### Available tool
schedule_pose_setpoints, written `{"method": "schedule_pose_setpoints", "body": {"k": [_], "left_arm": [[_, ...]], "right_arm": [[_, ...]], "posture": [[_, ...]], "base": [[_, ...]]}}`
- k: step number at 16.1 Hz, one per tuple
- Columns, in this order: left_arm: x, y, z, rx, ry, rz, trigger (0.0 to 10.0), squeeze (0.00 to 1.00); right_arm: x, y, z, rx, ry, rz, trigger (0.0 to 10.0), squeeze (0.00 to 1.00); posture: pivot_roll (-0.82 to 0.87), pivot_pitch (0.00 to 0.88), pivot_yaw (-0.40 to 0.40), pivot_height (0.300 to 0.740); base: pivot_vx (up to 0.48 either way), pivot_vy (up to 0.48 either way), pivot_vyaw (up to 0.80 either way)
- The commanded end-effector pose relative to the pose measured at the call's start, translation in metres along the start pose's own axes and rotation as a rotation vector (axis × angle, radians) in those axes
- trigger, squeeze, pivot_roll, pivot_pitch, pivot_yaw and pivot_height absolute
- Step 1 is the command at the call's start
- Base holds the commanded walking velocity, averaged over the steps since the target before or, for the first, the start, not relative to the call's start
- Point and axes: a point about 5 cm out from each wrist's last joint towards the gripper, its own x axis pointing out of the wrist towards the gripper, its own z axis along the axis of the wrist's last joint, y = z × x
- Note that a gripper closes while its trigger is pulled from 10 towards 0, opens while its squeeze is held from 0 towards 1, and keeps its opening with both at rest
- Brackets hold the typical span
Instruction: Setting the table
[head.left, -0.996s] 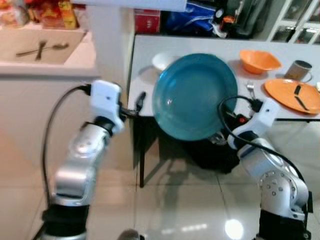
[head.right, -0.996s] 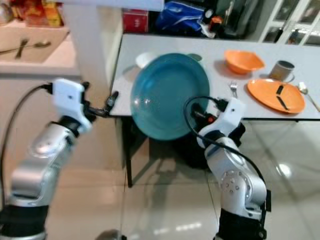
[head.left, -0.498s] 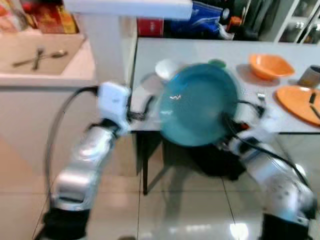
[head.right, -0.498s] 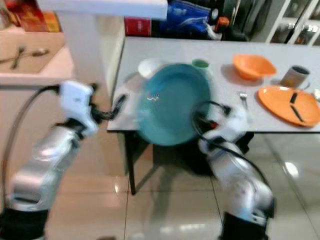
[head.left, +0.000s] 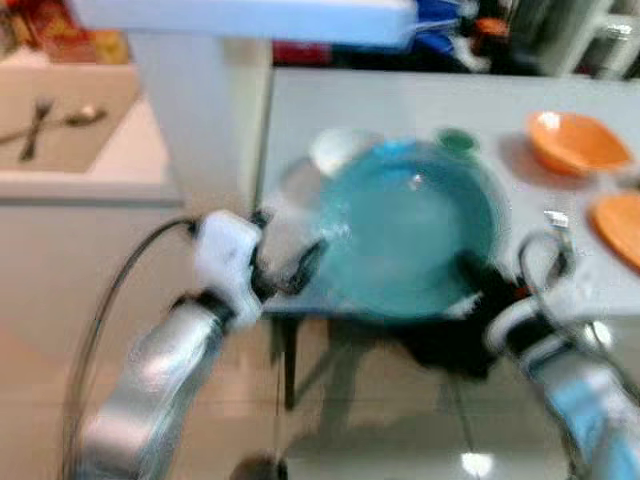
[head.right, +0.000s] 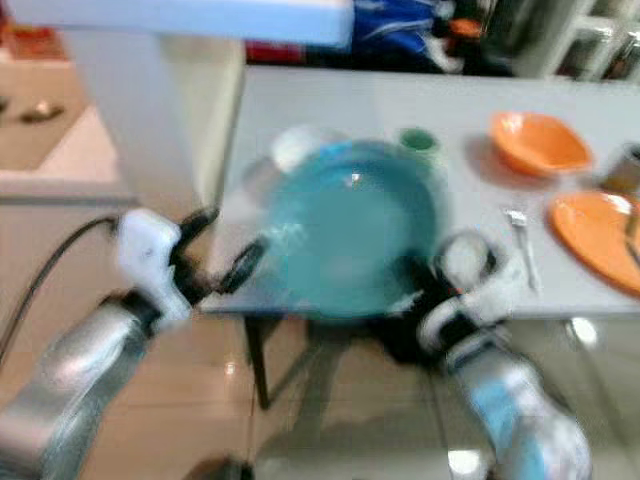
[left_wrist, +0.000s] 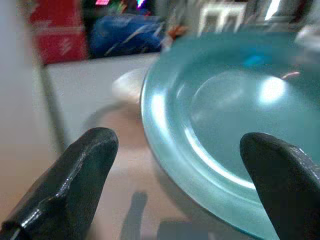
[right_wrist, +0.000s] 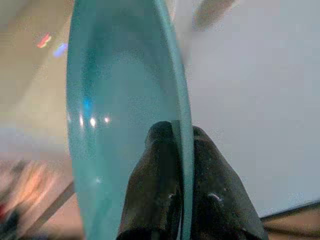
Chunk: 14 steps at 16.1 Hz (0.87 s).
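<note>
A large teal plate (head.left: 408, 228) hangs tilted over the near edge of the white table (head.left: 400, 100). My right gripper (right_wrist: 181, 150) is shut on the plate's rim, one finger on each face, at the plate's lower right (head.left: 470, 272). My left gripper (head.left: 290, 268) is open just left of the plate, its two black fingers (left_wrist: 85, 170) spread wide with the plate's (left_wrist: 225, 120) left rim between and beyond them, not touching. The eye views are blurred by motion.
On the table sit a white bowl (head.left: 340, 150), a green cup (head.left: 457, 141), an orange bowl (head.left: 578, 142), a fork (head.left: 556, 222) and an orange plate (head.left: 620, 225). A white pillar (head.left: 200, 110) and a beige counter with cutlery (head.left: 40, 120) stand to the left.
The camera has moved closer to the table and tipped down. The plate has tilted flatter and come lower over the table edge, still held by my right gripper.
</note>
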Motion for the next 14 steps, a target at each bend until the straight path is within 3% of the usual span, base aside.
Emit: {"method": "schedule_pose_setpoints", "body": {"k": [1,4,8,10,14], "left_arm": [[-0.003,-0.005,0.005,-0.003,-0.017,-0.034,10.0,0.0],[-0.002,-0.008,0.007,-0.026,-0.036,-0.058,10.0,0.0],[0.001,-0.021,0.014,-0.061,-0.108,-0.147,10.0,0.0],[0.007,-0.029,0.015,-0.055,-0.101,-0.225,10.0,0.0],[0.004,-0.04,0.001,-0.069,-0.035,-0.334,10.0,0.0]], "right_arm": [[-0.019,-0.004,0.017,0.016,-0.062,0.001,10.0,0.0],[-0.026,-0.007,0.035,0.03,-0.091,-0.019,10.0,0.0],[-0.036,0.011,0.044,-0.044,-0.059,0.15,10.0,0.0],[-0.043,-0.006,0.049,-0.082,-0.02,0.054,10.0,0.0],[-0.064,-0.014,0.051,-0.154,0.042,-0.011,10.0,0.0]], "posture": [[0.05,0.139,-0.042,0.74],[0.04,0.129,-0.05,0.74],[0.03,0.094,-0.035,0.74],[0.02,0.093,-0.011,0.74],[-0.02,0.112,0.019,0.74]], "base": [[0.442,0.0,0.0],[0.267,0.0,0.0],[0.0,0.0,0.0],[0.0,0.0,0.0],[0.0,0.0,0.0]]}}
